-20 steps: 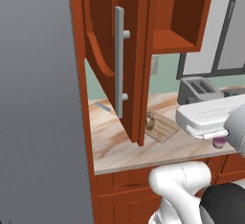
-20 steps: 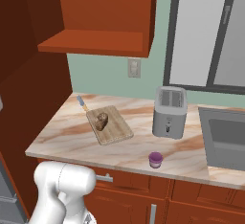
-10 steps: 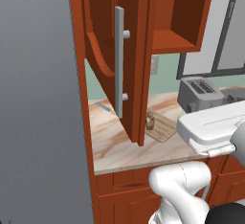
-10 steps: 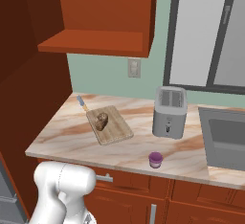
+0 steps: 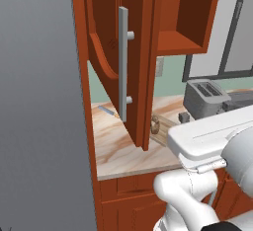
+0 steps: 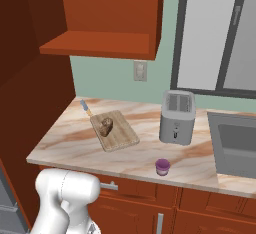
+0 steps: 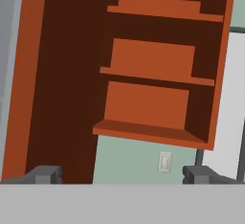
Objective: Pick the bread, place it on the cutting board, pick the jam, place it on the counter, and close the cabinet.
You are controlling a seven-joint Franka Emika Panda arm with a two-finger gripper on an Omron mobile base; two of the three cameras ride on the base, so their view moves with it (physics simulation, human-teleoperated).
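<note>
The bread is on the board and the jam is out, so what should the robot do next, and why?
Probably bring the open fingers to the cabinet door and push it shut. The bread sits on the cutting board, the jam stands on the counter, and the door hangs open.

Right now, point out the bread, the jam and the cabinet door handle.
bread (image 6: 106,126), right base view, its brown middle.
jam (image 6: 162,166), right base view, side of the purple jar.
cabinet door handle (image 5: 123,62), left base view, mid-length of the grey bar.

One bread (image 6: 106,126), one cutting board (image 6: 122,137), one toaster (image 6: 177,116), one jam (image 6: 162,166).
</note>
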